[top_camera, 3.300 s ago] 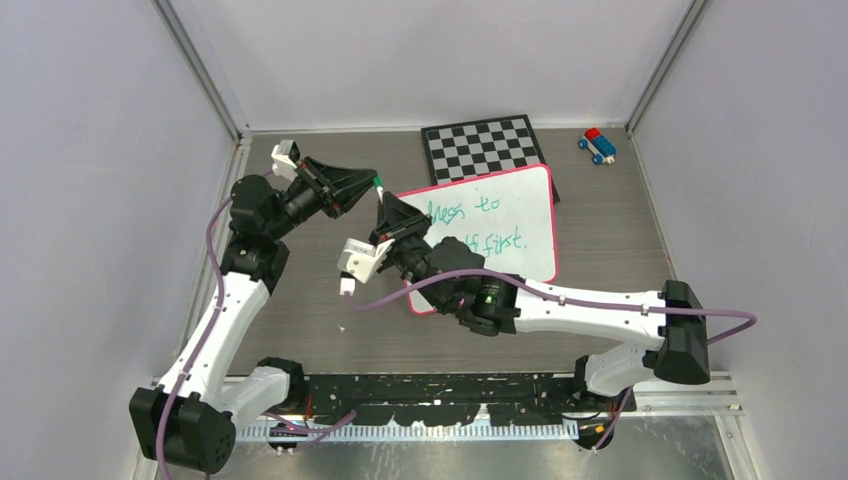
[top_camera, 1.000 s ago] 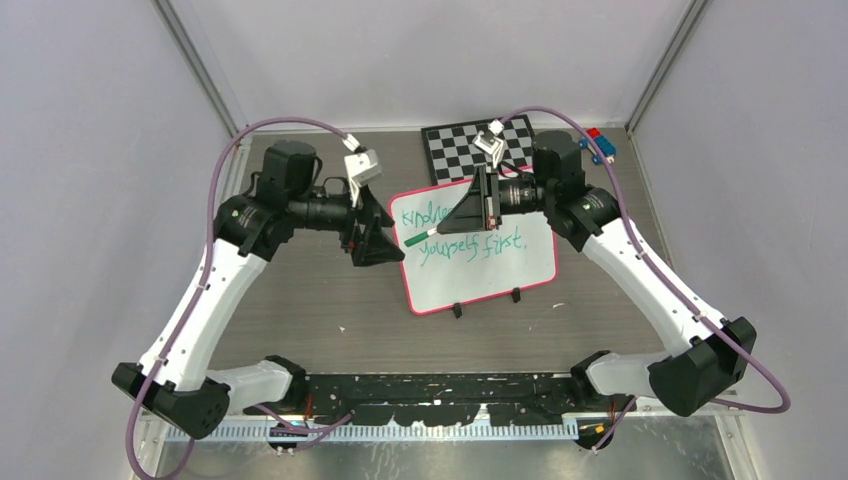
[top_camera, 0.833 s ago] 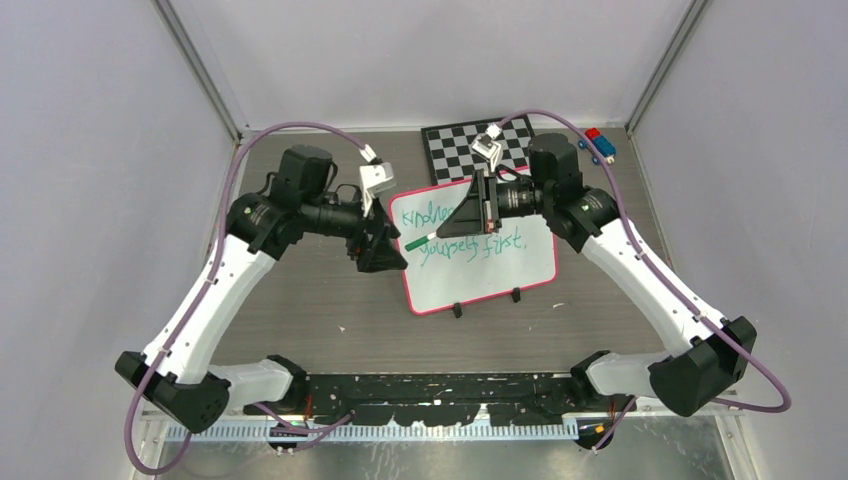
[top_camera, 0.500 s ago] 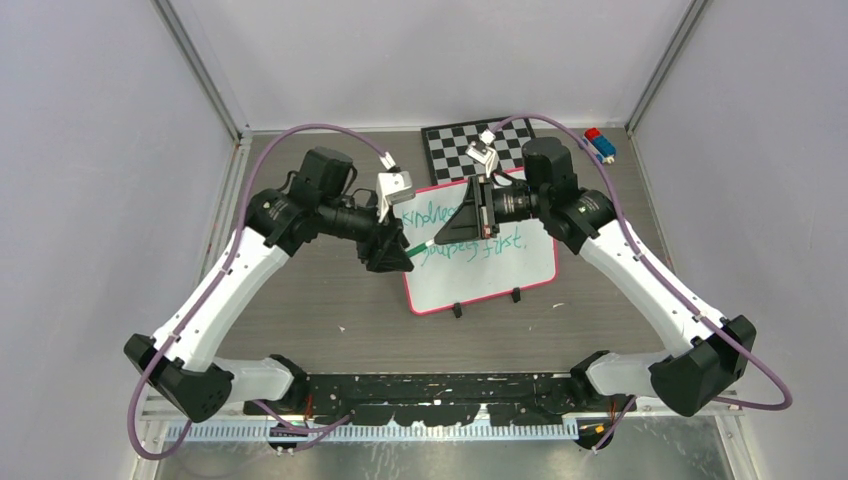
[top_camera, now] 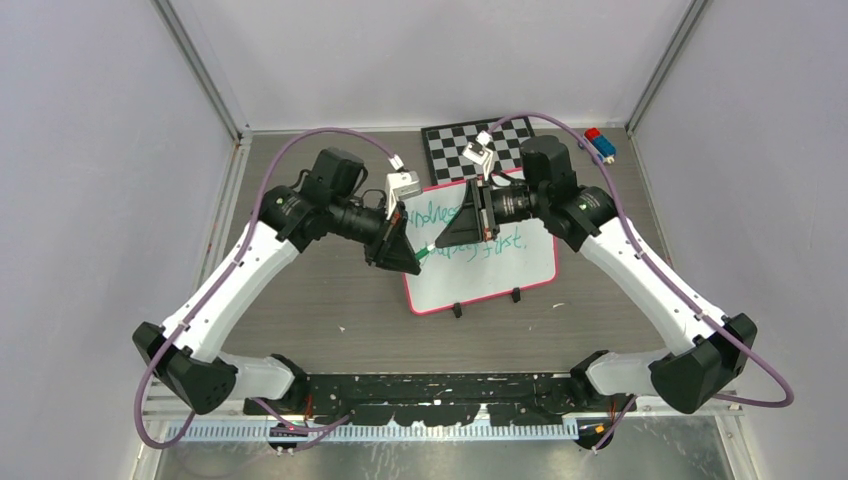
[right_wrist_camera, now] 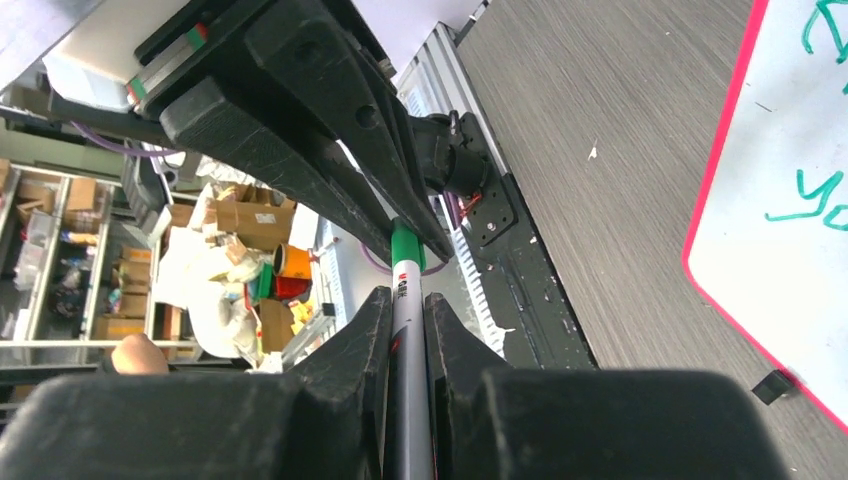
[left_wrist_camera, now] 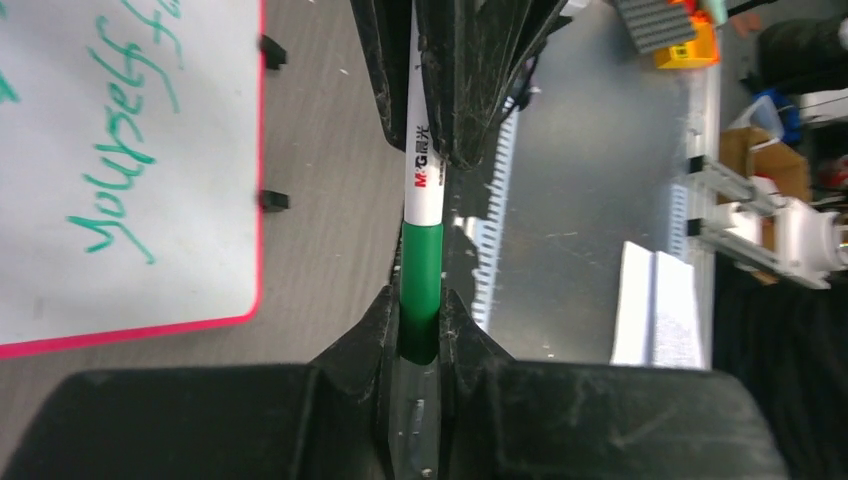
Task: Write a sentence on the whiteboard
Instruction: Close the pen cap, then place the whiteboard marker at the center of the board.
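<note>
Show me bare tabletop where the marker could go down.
Widest bare patch: the table strip between the whiteboard and the arms' base rail. A smaller one lies right of the whiteboard, in front of the toy bricks. Crowded: the whiteboard's left edge, where the left tool and right tool grip the marker, and the back by the chequered board.

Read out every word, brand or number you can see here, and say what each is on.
"M&G" in red, then "晨光": white barrel of the green-capped marker pen.
"yourself": green handwritten sentence on the glossy white, pink-framed whiteboard.
"first.": same line, top view.
Upper handwritten line: mostly covered; unreadable beyond "ness".
Fine print below the brand: too small to read.
</note>
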Robot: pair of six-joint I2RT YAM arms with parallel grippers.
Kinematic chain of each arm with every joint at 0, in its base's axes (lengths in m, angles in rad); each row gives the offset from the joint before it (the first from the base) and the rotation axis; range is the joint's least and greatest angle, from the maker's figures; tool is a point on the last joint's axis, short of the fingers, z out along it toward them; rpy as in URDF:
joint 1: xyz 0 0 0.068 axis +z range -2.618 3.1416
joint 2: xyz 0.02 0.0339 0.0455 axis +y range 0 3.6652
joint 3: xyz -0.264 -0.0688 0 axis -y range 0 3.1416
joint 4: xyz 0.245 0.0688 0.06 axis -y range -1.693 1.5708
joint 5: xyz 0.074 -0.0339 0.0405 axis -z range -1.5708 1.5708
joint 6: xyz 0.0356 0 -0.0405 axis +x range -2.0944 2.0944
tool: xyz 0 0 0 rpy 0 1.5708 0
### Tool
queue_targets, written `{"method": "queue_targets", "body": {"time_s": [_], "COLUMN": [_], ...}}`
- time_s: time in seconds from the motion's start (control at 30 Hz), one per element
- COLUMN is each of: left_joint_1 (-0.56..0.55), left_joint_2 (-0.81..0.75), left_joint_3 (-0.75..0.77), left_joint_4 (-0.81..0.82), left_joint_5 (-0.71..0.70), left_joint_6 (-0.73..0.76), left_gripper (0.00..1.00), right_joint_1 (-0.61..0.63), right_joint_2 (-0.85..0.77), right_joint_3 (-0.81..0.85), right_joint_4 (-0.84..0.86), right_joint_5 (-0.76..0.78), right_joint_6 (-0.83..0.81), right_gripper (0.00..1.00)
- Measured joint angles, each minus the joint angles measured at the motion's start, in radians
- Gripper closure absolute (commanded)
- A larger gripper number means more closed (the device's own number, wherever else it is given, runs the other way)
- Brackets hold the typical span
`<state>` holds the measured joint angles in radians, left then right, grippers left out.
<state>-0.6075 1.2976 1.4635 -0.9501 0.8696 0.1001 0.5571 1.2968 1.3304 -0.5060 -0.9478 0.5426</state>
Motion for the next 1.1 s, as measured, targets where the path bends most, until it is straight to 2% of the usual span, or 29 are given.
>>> {"method": "queue_targets", "body": {"time_s": [0.3, 0.4, 0.5, 0.63, 0.67, 0.77, 0.93, 1.1], "left_joint_1": [0.001, 0.002, 0.022, 0.092, 0.122, 0.229, 0.445, 0.667], "left_joint_2": [0.049, 0.052, 0.048, 0.024, 0.013, -0.027, -0.054, 0.006], "left_joint_3": [-0.035, -0.045, -0.051, -0.084, -0.092, -0.117, -0.108, 0.0], "left_joint_4": [-0.001, 0.002, 0.021, 0.148, 0.194, 0.249, 0.223, 0.026], "left_joint_5": [0.181, 0.205, 0.211, 0.254, 0.257, 0.247, 0.241, 0.095], "left_joint_6": [-0.202, -0.228, -0.231, -0.264, -0.275, -0.286, -0.264, -0.029], "left_gripper": [1.0, 1.0, 1.0, 1.0, 1.0, 1.0, 1.0, 1.0], "right_joint_1": [0.04, 0.052, 0.053, 0.004, -0.023, -0.118, -0.333, -0.505], "right_joint_2": [-0.004, -0.006, -0.006, 0.007, 0.013, 0.019, 0.018, -0.003], "right_joint_3": [0.04, 0.051, 0.075, 0.121, 0.128, 0.159, 0.261, 0.244], "right_joint_4": [-0.091, -0.113, -0.137, -0.16, -0.174, -0.213, -0.224, -0.228], "right_joint_5": [-0.006, 0.005, 0.029, 0.056, 0.056, 0.056, 0.063, 0.034], "right_joint_6": [-0.169, -0.199, -0.219, -0.236, -0.241, -0.249, -0.245, -0.254], "right_gripper": [1.0, 0.99, 0.79, 0.34, 0.27, 0.25, 0.22, 0.22]}}
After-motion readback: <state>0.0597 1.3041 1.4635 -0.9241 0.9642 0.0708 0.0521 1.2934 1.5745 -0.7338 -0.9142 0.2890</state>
